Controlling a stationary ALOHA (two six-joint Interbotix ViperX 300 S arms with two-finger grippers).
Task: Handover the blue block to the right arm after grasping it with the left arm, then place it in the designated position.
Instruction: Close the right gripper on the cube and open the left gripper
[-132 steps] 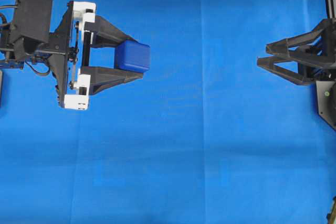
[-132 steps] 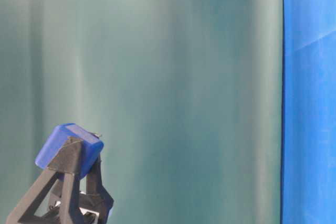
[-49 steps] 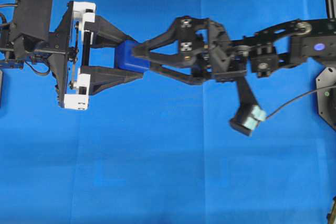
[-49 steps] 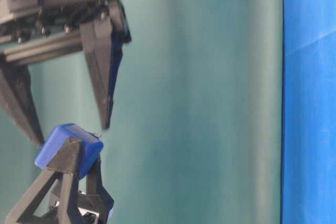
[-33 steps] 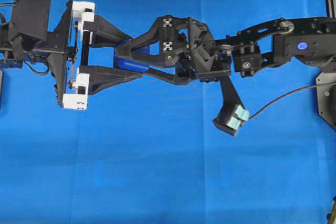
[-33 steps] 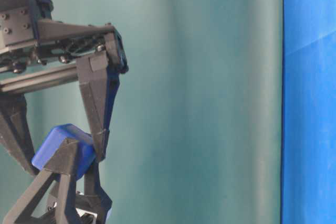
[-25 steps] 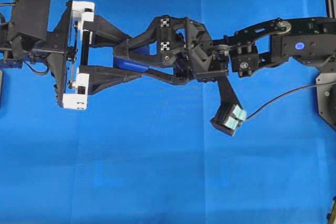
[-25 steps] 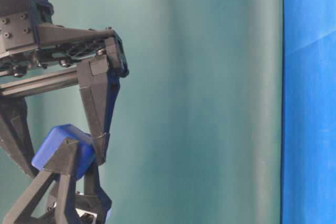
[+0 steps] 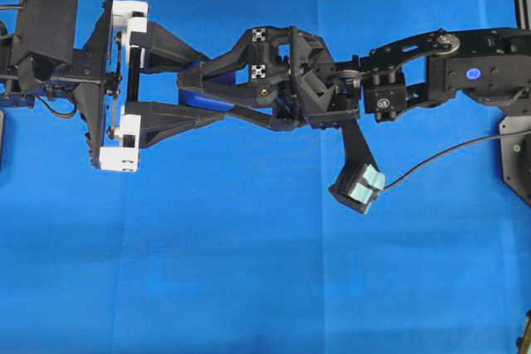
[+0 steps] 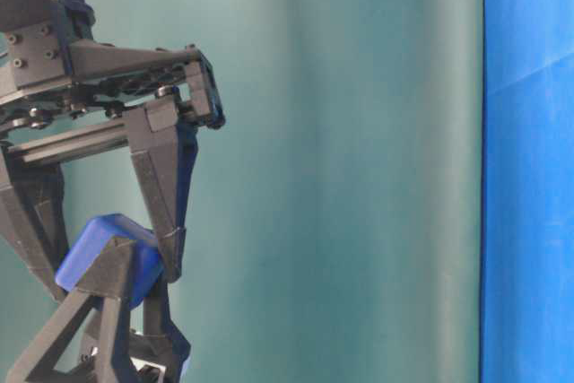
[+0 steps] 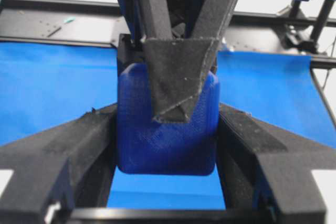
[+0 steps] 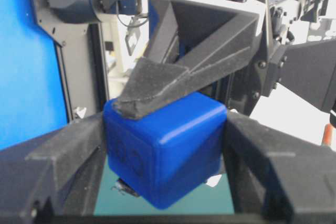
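On the left of the overhead view, the left gripper (image 9: 199, 95), the one with white pieces on its frame, has not shifted; its two fingers are clamped on opposite faces of the blue block (image 9: 209, 100), which is held in the air above the blue cloth (image 9: 249, 271), just as it was a second ago; the left wrist view shows those fingers (image 11: 73, 150) pressed against the block's (image 11: 167, 135) two side walls. What has changed lies further right; the all-black right gripper (image 9: 195, 89), which stood wide with its tips only reaching the block earlier, has slid on around it and drawn its jaws in, so that in the right wrist view the fingers (image 12: 63, 166) now sit flush against both sides of the block (image 12: 165, 140), crosswise to the left pair; the table-level view agrees, with one right finger (image 10: 166, 221) touching the block's (image 10: 99, 253) upper edge while the left gripper's fingers support it from below. Both grippers therefore hold the block at once; the handover looks to be at its midpoint, the receiving grip apparently made but the giving grip not yet released. The likely next need is for the left jaws to open before the right arm (image 9: 448, 72) pulls away; otherwise the two arms would tug against each other.
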